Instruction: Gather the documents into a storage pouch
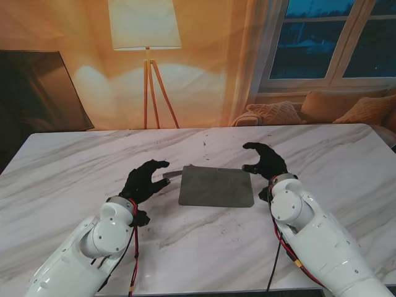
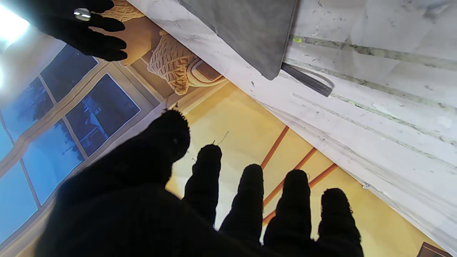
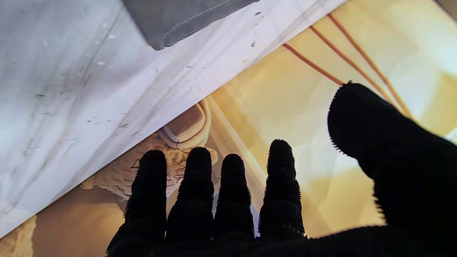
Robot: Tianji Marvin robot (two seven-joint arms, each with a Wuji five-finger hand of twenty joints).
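Observation:
A flat grey pouch (image 1: 216, 186) lies on the marble table (image 1: 74, 167) in front of me, with a dark strap (image 1: 175, 174) curling out from its far left corner. My left hand (image 1: 144, 179) hovers just left of the pouch, fingers spread and holding nothing. On the pouch's right side my right hand (image 1: 265, 162) is also open, its thumb pointing toward the far right corner. The left wrist view shows the pouch corner (image 2: 250, 32) and strap (image 2: 307, 80); the right wrist view shows another corner (image 3: 178, 19). No documents are visible.
A floor lamp (image 1: 146, 37) stands behind the table, with a sofa and cushions (image 1: 272, 112) under the window at the back right. A dark panel (image 1: 37, 90) sits at the back left. The table's far edge runs well behind both hands.

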